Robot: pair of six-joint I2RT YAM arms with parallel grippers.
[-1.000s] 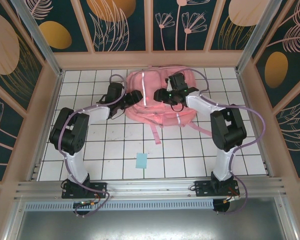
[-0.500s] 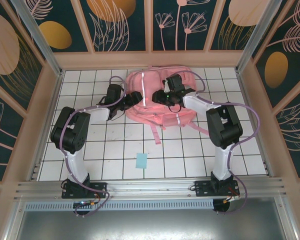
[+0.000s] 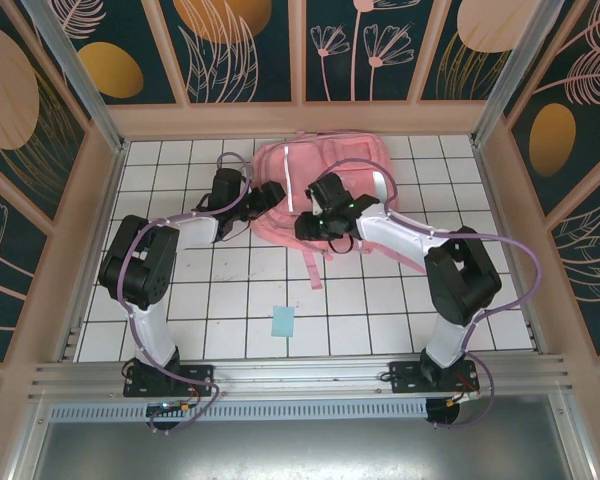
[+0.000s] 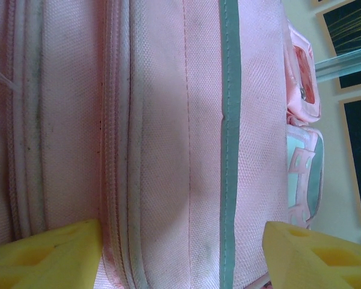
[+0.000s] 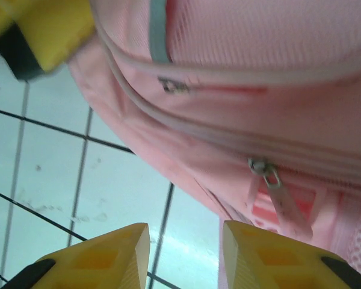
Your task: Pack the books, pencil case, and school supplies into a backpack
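Honestly, the backpack [image 3: 280,165] lies at the far middle of the table [image 3: 180,290]. The left hand [image 3: 268,195] is spread wide at its left side, empty. The right hand [image 5: 185,253] is narrowly open with nothing in it, just short of what looks like the zipper pull [image 5: 266,171]. I'd square up and pinch the tab, not the fabric.

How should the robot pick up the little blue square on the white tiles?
Probably best by its two longer edges, coming straight down from above. The blue pad lies flat on the tiled table, so only its thin edges offer a hold; pinch across the narrower width.
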